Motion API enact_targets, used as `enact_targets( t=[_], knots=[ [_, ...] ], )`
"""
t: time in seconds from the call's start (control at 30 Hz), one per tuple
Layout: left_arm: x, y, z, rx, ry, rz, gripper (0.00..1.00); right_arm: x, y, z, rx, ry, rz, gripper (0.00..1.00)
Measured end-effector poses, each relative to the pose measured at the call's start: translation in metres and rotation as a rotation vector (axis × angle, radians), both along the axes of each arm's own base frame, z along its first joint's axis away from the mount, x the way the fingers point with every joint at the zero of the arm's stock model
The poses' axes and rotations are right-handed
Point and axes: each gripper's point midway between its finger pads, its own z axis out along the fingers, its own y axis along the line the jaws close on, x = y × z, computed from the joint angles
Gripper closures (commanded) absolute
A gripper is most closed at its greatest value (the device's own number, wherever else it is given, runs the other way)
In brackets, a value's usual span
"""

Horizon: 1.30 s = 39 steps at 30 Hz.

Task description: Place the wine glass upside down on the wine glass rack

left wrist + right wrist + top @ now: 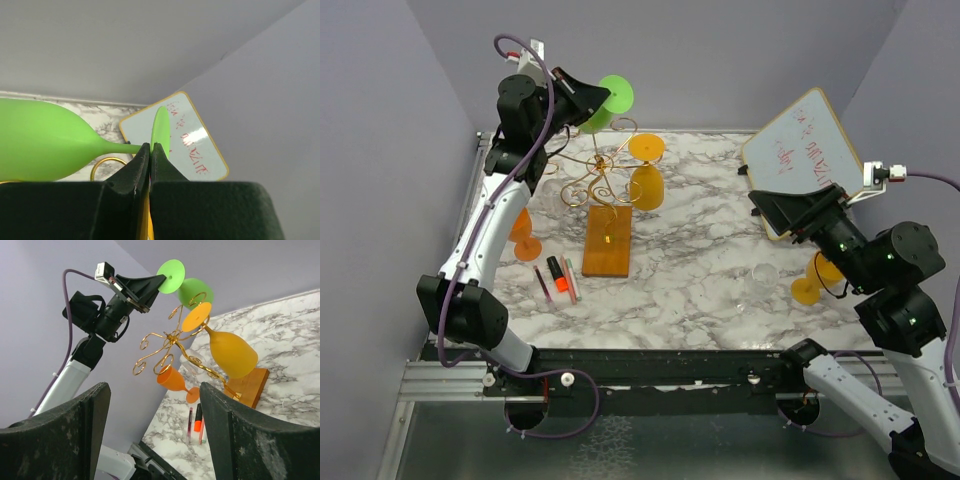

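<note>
My left gripper [604, 99] is shut on the foot of the green wine glass [613, 97], holding it high over the back of the wine glass rack [604, 178]. The glass is tilted, foot up and bowl down-left. In the left wrist view the fingers pinch the foot's rim [161, 129] beside the stem, and the bowl [40, 145] fills the left. The rack's gold arms [167, 342] rise from a wooden base [607, 245]. A yellow-orange glass [647, 185] hangs upside down on it. My right gripper [155, 405] stands open and empty at the right [770, 212].
An orange glass [523, 235] stands left of the rack, with pens [558, 278] on the marble beside the base. A clear glass [761, 280] and a yellow glass [817, 278] sit under the right arm. A whiteboard [800, 150] leans at the back right.
</note>
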Motion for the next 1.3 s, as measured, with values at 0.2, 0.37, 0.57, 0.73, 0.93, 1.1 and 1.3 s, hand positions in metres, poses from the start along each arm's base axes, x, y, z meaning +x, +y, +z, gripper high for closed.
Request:
enact_targets(
  t=[0.2,0.37,0.57,0.73,0.93,1.1,1.3],
  knots=[
    [-0.006,-0.007,-0.015,-0.052,0.071,-0.067,1.00,-0.001,-0.001,-0.002,0.006,0.016,-0.001,0.24],
    [-0.006,-0.004,-0.040,-0.085,0.153,-0.073,1.00,-0.003,-0.002,-0.003,0.010,0.015,-0.004,0.24],
    [-0.009,-0.005,-0.044,-0.106,0.180,-0.089,1.00,-0.002,-0.002,-0.008,0.006,0.025,-0.004,0.24],
    [-0.019,-0.005,-0.036,-0.117,0.171,-0.103,1.00,0.000,0.000,-0.013,0.003,0.038,-0.003,0.24],
    [-0.032,-0.010,-0.038,-0.136,0.197,-0.147,1.00,0.001,0.000,-0.016,0.003,0.046,-0.002,0.24],
    [-0.040,-0.011,-0.043,-0.151,0.239,-0.161,1.00,0.002,0.001,-0.018,0.012,0.058,0.000,0.24],
    [-0.047,-0.013,-0.038,-0.169,0.244,-0.188,1.00,0.007,0.004,-0.028,0.010,0.088,0.002,0.24]
  ],
)
